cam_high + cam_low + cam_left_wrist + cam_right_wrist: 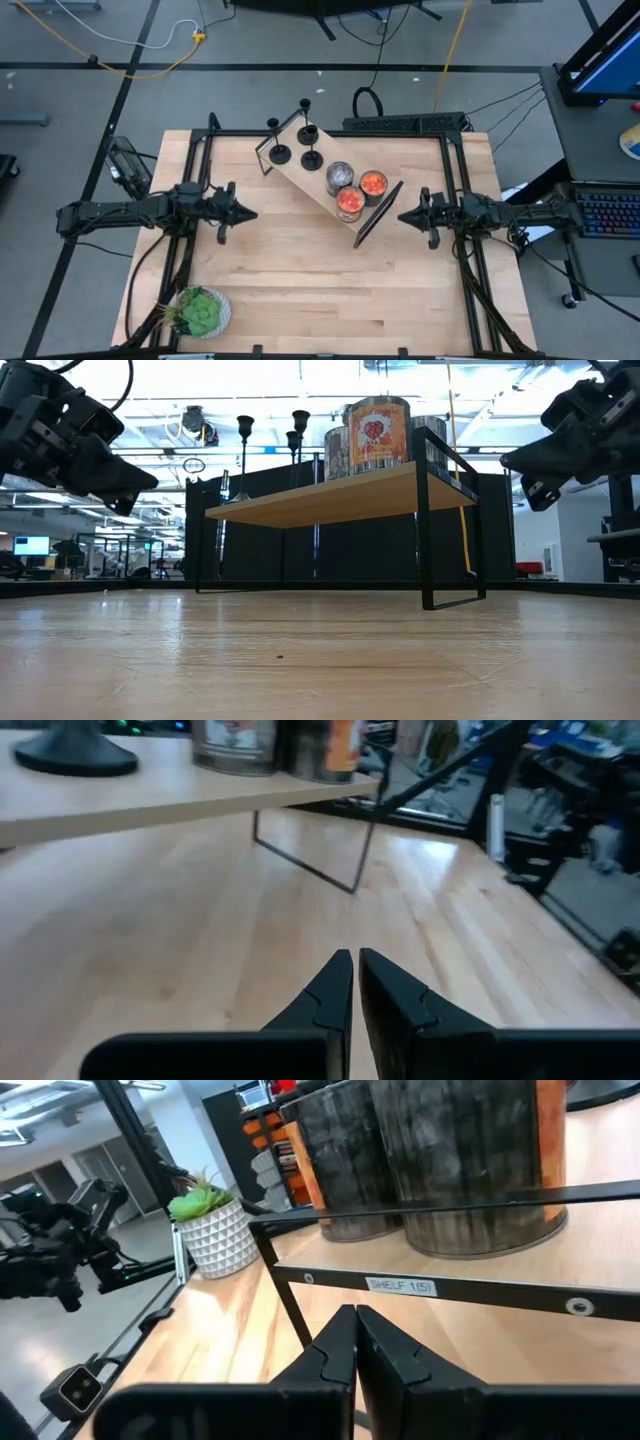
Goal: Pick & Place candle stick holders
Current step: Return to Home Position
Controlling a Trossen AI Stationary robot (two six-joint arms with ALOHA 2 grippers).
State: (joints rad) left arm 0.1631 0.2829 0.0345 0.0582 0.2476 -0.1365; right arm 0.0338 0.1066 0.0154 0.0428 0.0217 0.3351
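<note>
While thin-stemmed black metal candle stick holders (280, 154) stand on the pale wooden shelf (305, 180) | left gripper (250, 213), right gripper (402, 215): fingers together, empty | best retreat outward, clear of shelf.

One text can be read: a small white sticker (402, 1286) on the shelf's black front bar (500, 1297), near the middle of the right wrist view, says "SHELF 1(5)". The jar (378, 432) at the top centre of the low view carries a printed label, but its words are too small to read.

Black candle stick holders (308, 133), orange-red jars (373, 183), silver jar (340, 176), green plant (198, 310)
</note>
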